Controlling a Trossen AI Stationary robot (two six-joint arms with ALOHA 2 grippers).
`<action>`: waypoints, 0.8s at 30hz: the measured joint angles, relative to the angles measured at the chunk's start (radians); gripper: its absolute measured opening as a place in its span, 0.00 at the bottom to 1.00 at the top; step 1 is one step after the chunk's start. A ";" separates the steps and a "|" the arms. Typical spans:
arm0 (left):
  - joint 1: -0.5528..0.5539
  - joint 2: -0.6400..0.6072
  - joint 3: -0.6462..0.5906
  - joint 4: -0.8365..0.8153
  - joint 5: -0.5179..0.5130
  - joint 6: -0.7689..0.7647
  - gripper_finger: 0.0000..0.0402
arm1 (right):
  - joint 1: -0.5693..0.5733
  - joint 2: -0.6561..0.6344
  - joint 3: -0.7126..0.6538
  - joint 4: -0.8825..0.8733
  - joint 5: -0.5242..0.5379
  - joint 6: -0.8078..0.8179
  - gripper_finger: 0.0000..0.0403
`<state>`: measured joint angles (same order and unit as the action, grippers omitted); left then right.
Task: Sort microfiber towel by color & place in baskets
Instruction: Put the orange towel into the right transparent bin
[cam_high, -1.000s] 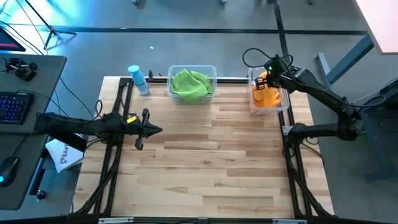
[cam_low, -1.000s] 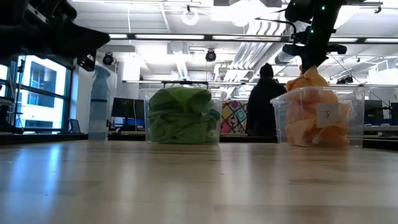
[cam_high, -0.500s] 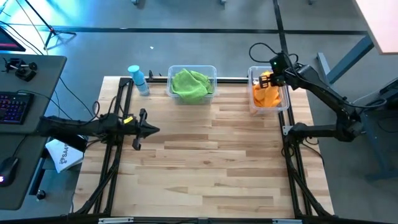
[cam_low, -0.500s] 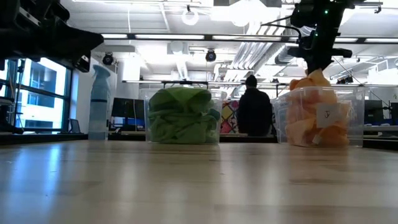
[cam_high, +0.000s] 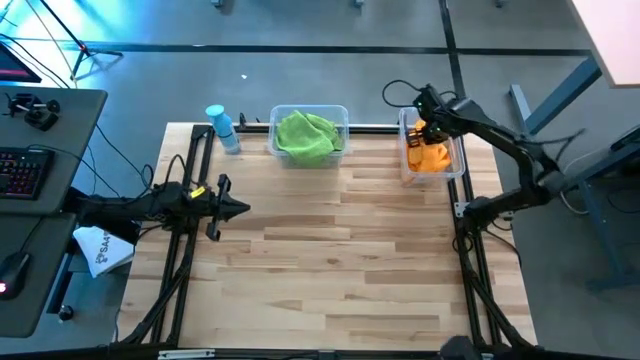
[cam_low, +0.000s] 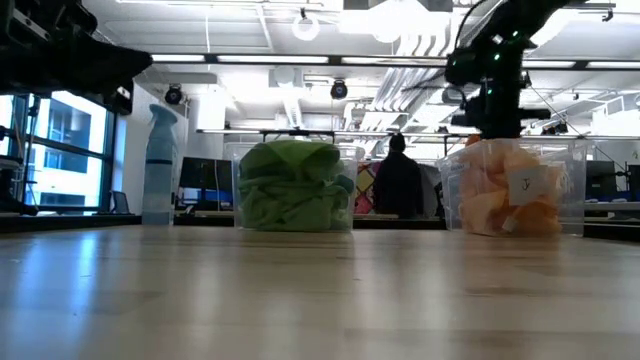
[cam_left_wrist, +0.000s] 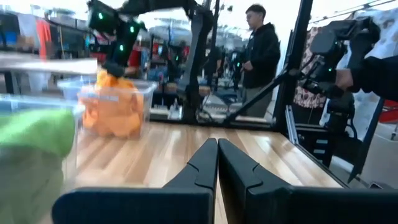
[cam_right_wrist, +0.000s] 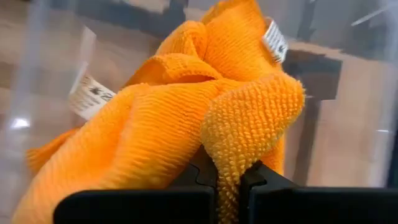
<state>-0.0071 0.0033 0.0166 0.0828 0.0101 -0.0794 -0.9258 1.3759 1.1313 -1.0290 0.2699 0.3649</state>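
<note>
Since the earlier frames, the right gripper has been lowered deeper over the narrower basket at the table's far right, its jaws pinched nearly shut on a fold of orange towel resting on the pile inside. The left gripper is held closed and empty at the table's left edge. Green towels are heaped in the wider basket; the cloth is judged light, soft and limp, best pinched at a raised fold.

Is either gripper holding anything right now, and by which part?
Right gripper pinches a fold of an orange towel over the narrower basket. Left gripper holds nothing.
</note>
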 joint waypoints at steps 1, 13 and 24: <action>0.000 -0.001 0.000 -0.016 -0.003 -0.014 0.00 | -0.002 0.021 0.000 0.000 0.001 0.000 0.00; 0.000 0.000 0.000 -0.062 -0.008 -0.049 0.00 | -0.050 0.171 0.000 0.040 -0.105 -0.019 0.03; 0.000 0.000 0.000 -0.075 -0.018 -0.051 0.00 | -0.052 0.042 0.000 0.009 -0.131 -0.027 0.34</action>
<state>-0.0071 0.0032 0.0166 0.0077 -0.0082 -0.1301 -0.9775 1.4182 1.1313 -1.0197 0.1386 0.3382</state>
